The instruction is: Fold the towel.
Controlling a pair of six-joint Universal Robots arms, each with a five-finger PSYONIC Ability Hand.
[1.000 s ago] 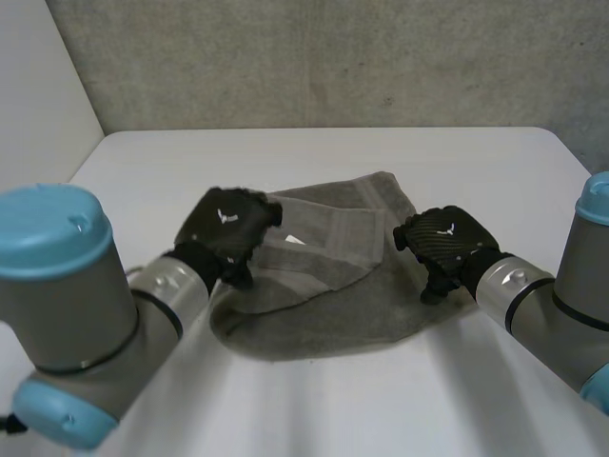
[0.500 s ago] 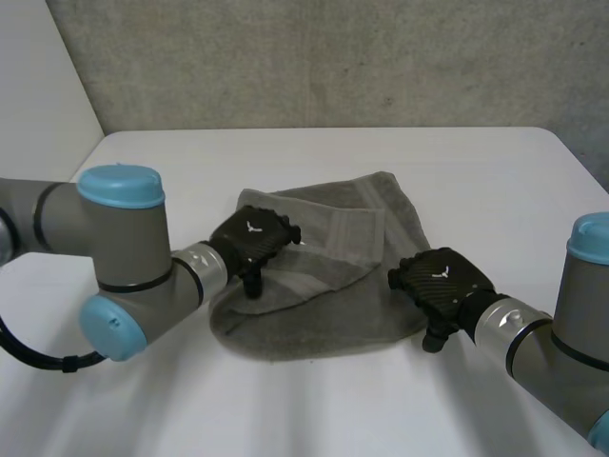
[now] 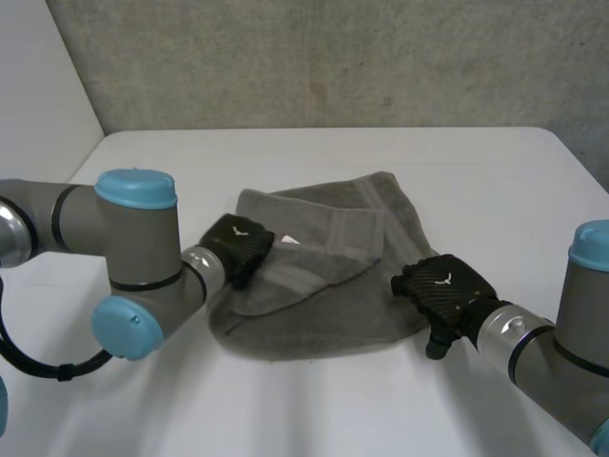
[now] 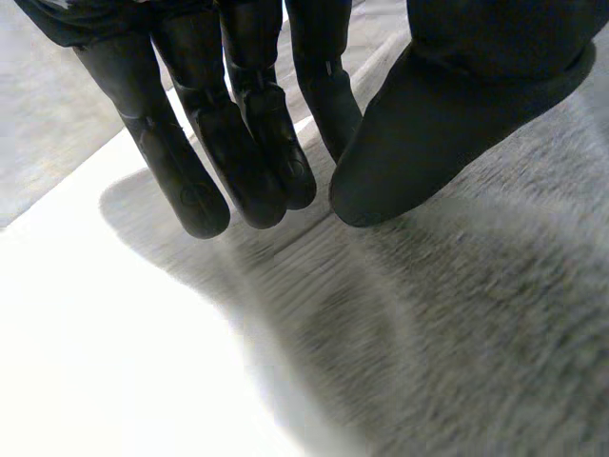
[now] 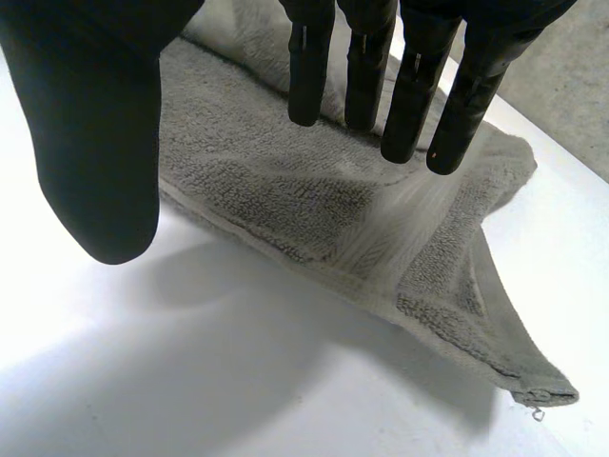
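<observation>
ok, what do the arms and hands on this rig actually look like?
The left arm and right arm are thick grey tubes with rounded light-blue caps at the joints and silver wrist rings. The left hand and right hand are matte black, each with a small white mark on its back. Fingers are slim black rods with rounded tips; the thumb is much thicker.

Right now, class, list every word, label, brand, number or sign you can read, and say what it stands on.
No words or numbers can be read.
Left hand: a small white emblem on its back, no letters legible.
Right hand: the same emblem, no letters legible.
Grey towel: a small white patch, too small to read.
</observation>
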